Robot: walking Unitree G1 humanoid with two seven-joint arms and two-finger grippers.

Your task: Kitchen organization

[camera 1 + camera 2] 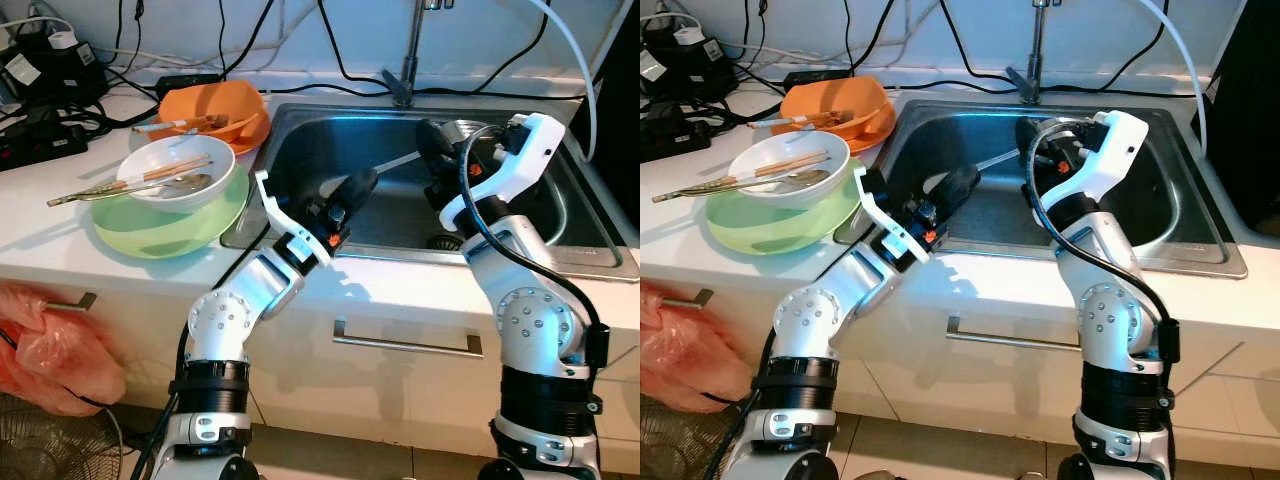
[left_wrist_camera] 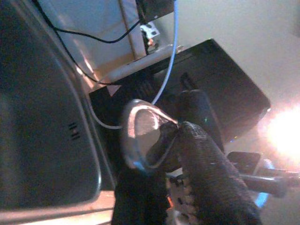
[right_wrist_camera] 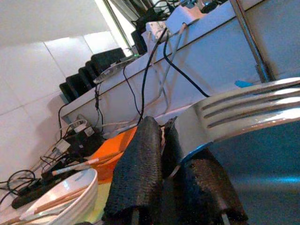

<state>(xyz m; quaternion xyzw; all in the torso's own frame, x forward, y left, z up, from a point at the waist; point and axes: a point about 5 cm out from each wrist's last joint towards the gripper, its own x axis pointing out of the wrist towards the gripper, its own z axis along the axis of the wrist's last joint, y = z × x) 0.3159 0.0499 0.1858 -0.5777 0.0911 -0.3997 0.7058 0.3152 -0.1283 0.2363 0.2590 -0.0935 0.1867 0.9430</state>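
Observation:
My left gripper [image 1: 355, 186] reaches over the left edge of the steel sink [image 1: 480, 262] and is shut on a metal spoon [image 2: 140, 136], whose bowl sticks out past the fingertips. Over the middle of the basin, my right gripper [image 1: 432, 148] is shut on a metal fork [image 3: 234, 110]. The fork [image 1: 398, 161] points toward the back of the sink. On the counter to the left, a white bowl [image 1: 180, 172] holding chopsticks and a spoon sits on a green plate [image 1: 165, 232]. Behind it is an orange bowl [image 1: 215, 108] with chopsticks.
A faucet [image 1: 408, 60] rises behind the sink. Power strips and black cables [image 1: 45, 90] crowd the back left of the counter. A red plastic bag [image 1: 50, 350] hangs below the counter at left. A drawer handle [image 1: 405, 343] is under the sink front.

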